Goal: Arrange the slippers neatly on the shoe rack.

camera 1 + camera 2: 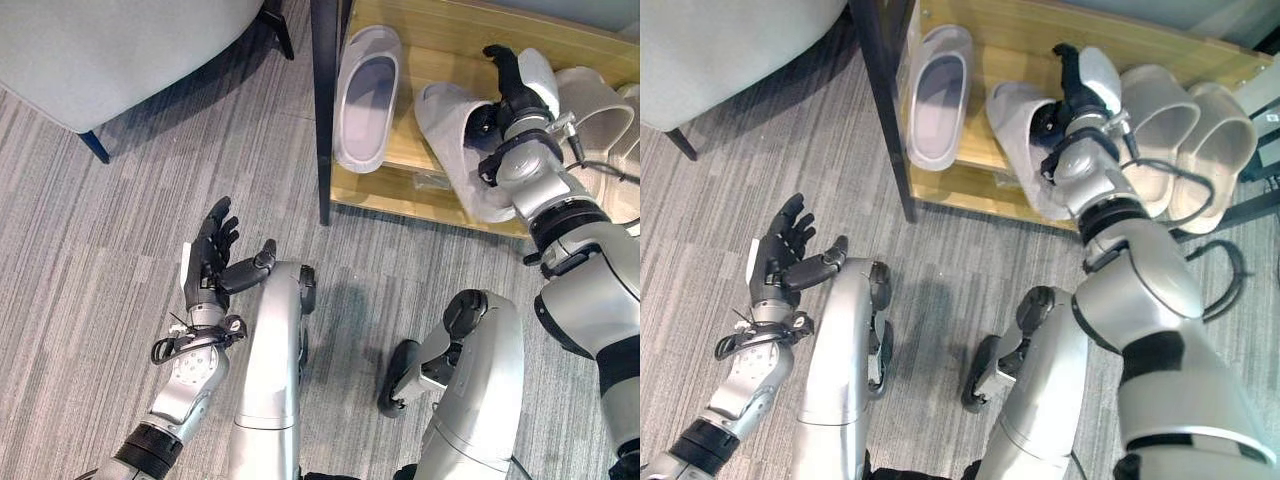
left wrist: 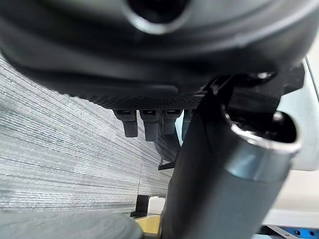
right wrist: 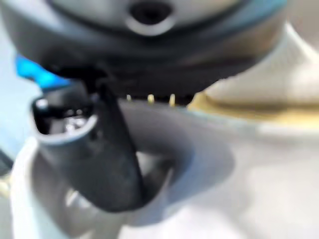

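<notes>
Even, fairly bright indoor light falls from above. The chair (image 1: 110, 50) throws a soft dark shadow on the carpet (image 1: 80, 260) beneath its edge, and the rack (image 1: 470, 30) shades the floor along its near side. The two head views are crisp, with no glare. The right wrist view is heavily blurred; the left wrist view's nearest dark parts are out of focus.

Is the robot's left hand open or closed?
Open. The left hand hangs above the carpet with its fingers straight and spread, thumb out to the side, holding nothing.
</notes>
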{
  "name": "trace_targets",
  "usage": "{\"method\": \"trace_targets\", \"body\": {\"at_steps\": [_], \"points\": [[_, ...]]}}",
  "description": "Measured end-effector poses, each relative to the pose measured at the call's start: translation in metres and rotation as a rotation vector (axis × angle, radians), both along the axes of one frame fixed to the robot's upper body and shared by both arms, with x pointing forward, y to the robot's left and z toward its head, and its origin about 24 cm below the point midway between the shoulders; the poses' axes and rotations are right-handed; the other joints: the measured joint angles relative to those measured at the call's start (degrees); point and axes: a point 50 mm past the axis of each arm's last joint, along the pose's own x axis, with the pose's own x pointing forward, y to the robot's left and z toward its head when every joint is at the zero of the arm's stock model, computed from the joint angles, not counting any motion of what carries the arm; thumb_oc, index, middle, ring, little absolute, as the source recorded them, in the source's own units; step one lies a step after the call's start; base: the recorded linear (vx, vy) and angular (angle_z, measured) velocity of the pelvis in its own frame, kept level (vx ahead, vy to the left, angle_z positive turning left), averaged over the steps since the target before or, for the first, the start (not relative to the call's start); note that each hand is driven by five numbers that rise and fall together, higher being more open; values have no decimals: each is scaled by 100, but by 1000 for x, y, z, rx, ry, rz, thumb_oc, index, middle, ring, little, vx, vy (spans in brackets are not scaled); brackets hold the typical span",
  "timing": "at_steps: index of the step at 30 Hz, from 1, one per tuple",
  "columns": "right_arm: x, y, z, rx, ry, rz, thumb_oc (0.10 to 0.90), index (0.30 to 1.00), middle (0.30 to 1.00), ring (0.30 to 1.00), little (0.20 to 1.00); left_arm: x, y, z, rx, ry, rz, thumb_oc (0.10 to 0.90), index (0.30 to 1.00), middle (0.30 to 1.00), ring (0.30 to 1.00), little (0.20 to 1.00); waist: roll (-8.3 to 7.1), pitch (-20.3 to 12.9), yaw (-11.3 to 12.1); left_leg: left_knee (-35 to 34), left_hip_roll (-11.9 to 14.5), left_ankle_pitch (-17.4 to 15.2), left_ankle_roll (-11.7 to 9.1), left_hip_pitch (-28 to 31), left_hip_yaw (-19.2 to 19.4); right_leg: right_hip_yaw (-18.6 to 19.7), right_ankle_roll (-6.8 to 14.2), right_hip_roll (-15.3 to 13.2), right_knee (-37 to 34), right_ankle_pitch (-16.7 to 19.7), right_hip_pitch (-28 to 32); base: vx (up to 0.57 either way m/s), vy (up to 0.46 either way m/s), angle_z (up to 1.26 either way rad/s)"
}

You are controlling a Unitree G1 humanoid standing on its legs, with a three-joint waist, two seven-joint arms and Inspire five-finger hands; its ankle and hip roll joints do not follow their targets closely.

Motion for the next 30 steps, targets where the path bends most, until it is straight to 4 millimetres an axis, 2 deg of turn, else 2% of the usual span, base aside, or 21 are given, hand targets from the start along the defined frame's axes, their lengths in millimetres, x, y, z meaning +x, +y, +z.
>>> {"method": "trace_targets", "body": {"at_steps": [8,15,20,21,22,26,30], "points": [[0,1,3,198,-35,37,800,900,900,900,900,-1,2,-2,-7,10,5,800,900,900,900,900,0,0,-22,-3,11,-19,-35,13,-22,-22,-6,11,-4,2,2,-1,1,0],[-2,-7,3,366,-87,4,800,900,900,900,900,0,1,-2,-9,9,-10,800,900,900,900,900,1,0,9,-7,11,-20,-38,12,-23,-22,-9,11,-3,3,0,0,0,0],[-2,-9,3,375,-110,-34,800,900,900,900,900,0,1,-1,-8,9,-12,800,900,900,900,900,2,0,13,-9,8,-20,-38,13,-22,-20,-9,10,1,4,-1,0,0,0],[-2,-8,3,360,-112,-39,800,900,900,900,900,0,1,-1,-8,9,-12,800,900,900,900,900,2,0,18,-9,8,-20,-38,12,-22,-19,-9,10,4,4,-1,0,0,0],[-1,-4,3,243,-88,-59,800,900,900,900,900,0,1,-2,-7,12,-9,800,900,900,900,900,2,0,17,-6,5,-21,-41,16,-22,-17,-10,11,10,4,-2,0,0,0],[2,11,8,-36,-50,-57,800,900,900,900,900,0,1,-3,-5,15,-12,800,900,900,900,900,2,0,5,-8,11,-22,-45,38,-22,-17,-28,9,16,12,7,0,0,0],[4,20,10,-137,0,-47,800,900,900,900,900,1,0,-3,-2,18,-19,800,900,900,900,900,2,0,25,-4,7,-22,-45,44,-21,-16,-27,5,15,12,19,0,0,0]]}}
